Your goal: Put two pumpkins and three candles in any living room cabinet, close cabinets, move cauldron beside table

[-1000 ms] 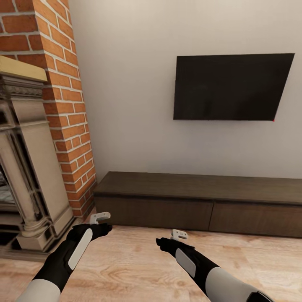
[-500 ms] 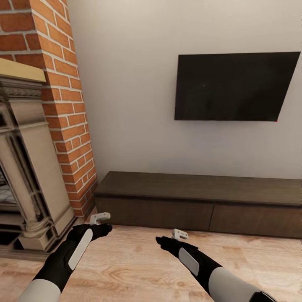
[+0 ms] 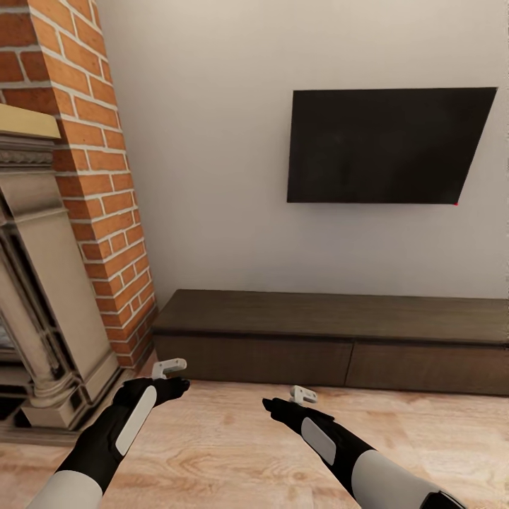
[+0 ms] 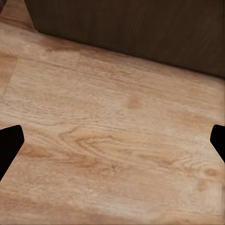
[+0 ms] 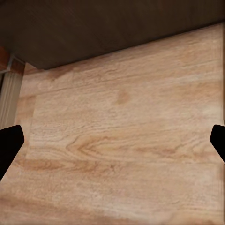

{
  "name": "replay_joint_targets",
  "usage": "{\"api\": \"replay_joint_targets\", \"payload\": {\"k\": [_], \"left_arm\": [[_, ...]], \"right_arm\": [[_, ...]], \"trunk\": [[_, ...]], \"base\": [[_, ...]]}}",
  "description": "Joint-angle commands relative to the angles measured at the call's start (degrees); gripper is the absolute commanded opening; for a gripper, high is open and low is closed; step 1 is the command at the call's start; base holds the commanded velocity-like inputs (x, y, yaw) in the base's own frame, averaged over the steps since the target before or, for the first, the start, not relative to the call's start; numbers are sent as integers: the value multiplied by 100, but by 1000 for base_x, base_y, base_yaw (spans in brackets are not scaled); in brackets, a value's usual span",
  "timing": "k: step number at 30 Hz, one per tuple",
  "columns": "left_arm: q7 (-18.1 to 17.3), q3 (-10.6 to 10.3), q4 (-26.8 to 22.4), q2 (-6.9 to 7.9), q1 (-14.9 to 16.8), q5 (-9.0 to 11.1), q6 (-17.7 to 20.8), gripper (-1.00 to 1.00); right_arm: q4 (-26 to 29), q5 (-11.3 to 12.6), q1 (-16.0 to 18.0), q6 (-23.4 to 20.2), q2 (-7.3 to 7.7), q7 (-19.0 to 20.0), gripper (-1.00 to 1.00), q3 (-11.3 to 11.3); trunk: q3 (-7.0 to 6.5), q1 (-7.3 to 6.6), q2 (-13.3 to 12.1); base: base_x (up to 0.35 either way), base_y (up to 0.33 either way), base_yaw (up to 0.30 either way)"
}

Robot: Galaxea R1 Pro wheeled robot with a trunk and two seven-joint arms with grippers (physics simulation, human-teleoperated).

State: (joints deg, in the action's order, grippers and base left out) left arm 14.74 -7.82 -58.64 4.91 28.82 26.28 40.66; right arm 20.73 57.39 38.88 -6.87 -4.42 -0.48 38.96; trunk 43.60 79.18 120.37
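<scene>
The long, low dark-brown cabinet stands against the white wall, both flat fronts shut. My left gripper hovers over the wood floor just before its left end, fingers spread wide, nothing between them. My right gripper hangs open and empty in front of the left front. The wrist views show the cabinet's dark front beyond bare floor, with black fingertips far apart at the picture edges. Pumpkins, candles, cauldron and table are out of view.
A black TV hangs on the wall above the cabinet. A red brick column and an ornate stone fireplace stand at the left, close to the cabinet's left end. Light wood floor lies under both arms.
The whole picture has shifted: fireplace and brick column sit further left, so the camera has turned slightly right. Both arms keep their pose and stay open.
</scene>
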Motion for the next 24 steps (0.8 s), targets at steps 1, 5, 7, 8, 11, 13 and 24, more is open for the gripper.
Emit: {"api": "replay_joint_targets", "payload": {"k": [1, 5, 7, 8, 11, 13, 24], "left_arm": [[55, -22, -7, 8, 3, 61, 12, 100], [55, -26, -7, 9, 5, 61, 13, 100], [55, -26, -6, 9, 3, 61, 14, 100], [55, -26, -3, 10, 5, 64, 15, 100], [55, -27, 87, 10, 7, 62, 13, 100], [55, -27, 139, 10, 8, 62, 12, 100], [59, -27, 466, 23, 17, 58, 12, 100]], "right_arm": [[1, 27, 6, -9, 2, -5, 100, 24], [1, 27, 6, -9, 4, -5, 100, 24], [1, 27, 6, -8, 6, -5, 100, 24], [1, 27, 6, -8, 6, -5, 100, 24], [1, 27, 6, -8, 6, -5, 100, 24], [1, 27, 6, -8, 4, -5, 100, 24], [-16, 22, 6, 86, 167, -34, 100, 24]], "trunk": [[-3, -24, -39], [-36, -111, -199], [-53, -155, -279], [-62, -177, -319], [-87, -243, -440], [-104, -287, -520], [-198, -529, -961]], "base": [[0, 0, -89], [0, 0, -102], [0, 0, -115], [0, 0, -119], [0, 0, -122], [0, 0, -123], [0, 0, -123]]}}
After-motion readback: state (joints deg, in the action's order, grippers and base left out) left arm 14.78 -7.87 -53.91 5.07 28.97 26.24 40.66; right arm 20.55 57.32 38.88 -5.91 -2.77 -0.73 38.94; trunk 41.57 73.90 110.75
